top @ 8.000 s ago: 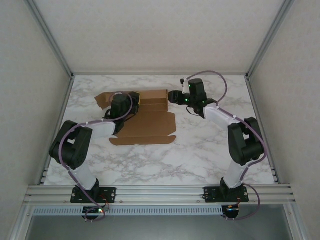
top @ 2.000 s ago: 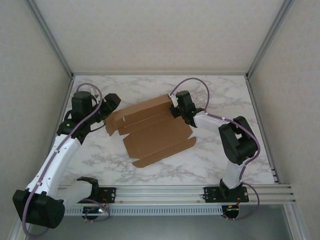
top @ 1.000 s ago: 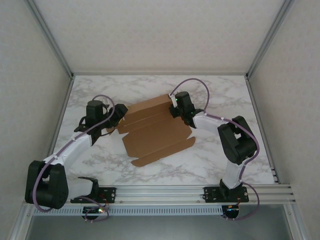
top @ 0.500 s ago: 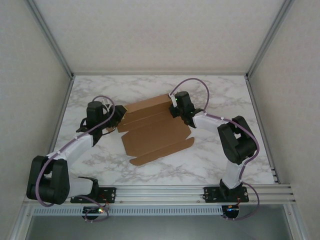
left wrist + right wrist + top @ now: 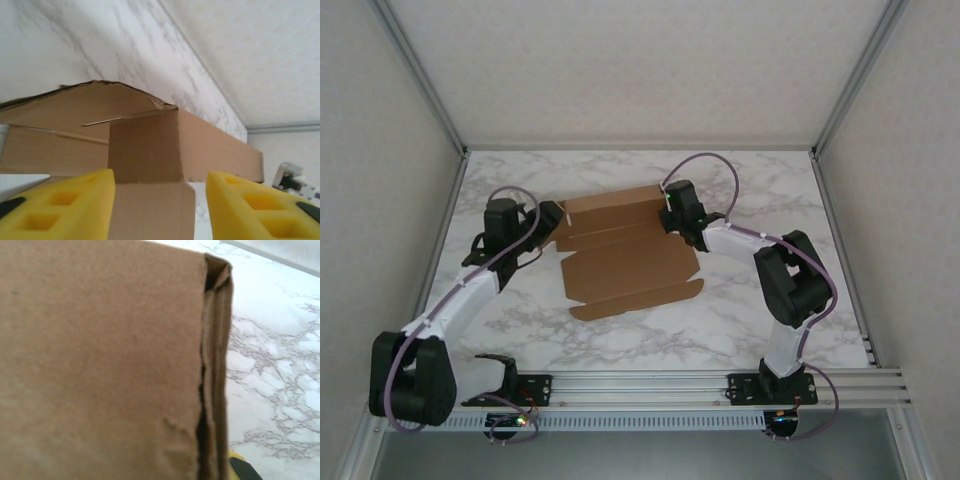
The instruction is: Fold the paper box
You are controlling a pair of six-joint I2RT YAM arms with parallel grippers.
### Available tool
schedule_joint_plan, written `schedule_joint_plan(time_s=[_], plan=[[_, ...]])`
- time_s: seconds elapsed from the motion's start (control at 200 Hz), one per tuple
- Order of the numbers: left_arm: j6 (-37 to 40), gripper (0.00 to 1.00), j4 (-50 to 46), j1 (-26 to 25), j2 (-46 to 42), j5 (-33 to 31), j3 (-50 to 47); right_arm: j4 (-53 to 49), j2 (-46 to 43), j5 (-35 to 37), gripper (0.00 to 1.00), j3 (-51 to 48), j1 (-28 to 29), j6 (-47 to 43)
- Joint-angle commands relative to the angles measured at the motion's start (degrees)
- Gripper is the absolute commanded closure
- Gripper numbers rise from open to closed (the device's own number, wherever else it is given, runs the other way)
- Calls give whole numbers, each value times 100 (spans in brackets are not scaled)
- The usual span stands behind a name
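Right gripper (image 5: 671,214) is clenching the right end of the raised far wall of the paper box (image 5: 630,268); in the right wrist view the doubled cardboard edge is sitting right up against the lens. Left gripper (image 5: 160,202) is standing released, yellow pads (image 5: 60,207) apart; a side flap (image 5: 145,147) is standing upright just beyond the gap, and nothing is being pinched. The paper box is lying mid-way across the marble table (image 5: 750,310), mostly flat, far wall lifted, near flap down.

Risks (judgement): the lone right-hand pinch is acting as a pivot, so a left-hand push may be swinging the whole sheet rather than creasing it; the flap may be bending off its score or springing back; too hard a clench may be crushing the folded wall.
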Motion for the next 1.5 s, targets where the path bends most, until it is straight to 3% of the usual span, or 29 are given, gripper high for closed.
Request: schedule_joint_plan(time_s=[0.0,0.125,0.235,0.586,0.701,1.041,1.492], plan=[[38,59,159,7,-480,-547,-457,-980,327,517,100,214,9,354],[-353,76,562,-153,-555,-860,-1084,-997,358,530,100,224,11,419],[-444,80,565,-180,-88,-1064,-1089,-954,330,498,100,142,8,410],[-198,74,507,-185,2309,-1064,185,-900,194,399,100,-37,16,378],[-131,65,472,-178,2783,-1148,489,-877,173,362,100,-51,18,401],[306,63,126,-198,3437,-1559,1185,-866,171,304,100,-81,34,390],[134,59,503,-209,3713,-861,1115,-917,155,217,100,-40,58,375]])
